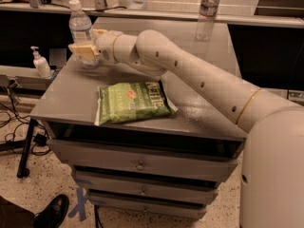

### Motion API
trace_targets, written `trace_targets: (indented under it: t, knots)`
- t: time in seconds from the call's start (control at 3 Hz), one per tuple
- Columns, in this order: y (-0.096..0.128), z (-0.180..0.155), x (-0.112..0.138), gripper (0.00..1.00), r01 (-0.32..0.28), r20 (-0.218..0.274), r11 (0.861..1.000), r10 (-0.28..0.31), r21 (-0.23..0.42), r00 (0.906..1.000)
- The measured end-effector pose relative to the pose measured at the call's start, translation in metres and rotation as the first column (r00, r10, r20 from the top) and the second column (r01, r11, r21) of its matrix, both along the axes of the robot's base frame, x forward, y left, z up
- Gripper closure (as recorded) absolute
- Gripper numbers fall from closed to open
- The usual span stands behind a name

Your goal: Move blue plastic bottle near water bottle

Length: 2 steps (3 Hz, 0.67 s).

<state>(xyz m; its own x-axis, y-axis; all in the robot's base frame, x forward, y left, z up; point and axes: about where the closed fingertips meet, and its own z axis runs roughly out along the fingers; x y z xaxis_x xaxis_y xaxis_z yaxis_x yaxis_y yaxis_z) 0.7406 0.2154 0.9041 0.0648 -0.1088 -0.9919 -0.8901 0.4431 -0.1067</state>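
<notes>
Tool at upright blue plastic bottle

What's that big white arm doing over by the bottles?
A robot arm is stretched across a grey cabinet top, its gripper at the lower part of the blue plastic bottle in the back left corner. The job is to bring it near the water bottle, which stands apart at the back right. A green snack bag lies near the front edge.

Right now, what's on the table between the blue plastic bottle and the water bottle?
Nothing; the camera view shows bare tabletop there. The claw is at the lower part of the blue plastic bottle.
</notes>
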Motion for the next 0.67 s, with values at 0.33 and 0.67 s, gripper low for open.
trace_targets:
  t: [0.33, 0.67]
  knots:
    - [-0.009, -0.001, 0.000, 0.64, 0.018, 0.001, 1.000, -0.018, -0.011, 0.9998]
    - [-0.035, 0.006, 0.001, 0.88, 0.063, 0.014, 0.997, -0.063, -0.035, 0.9979]
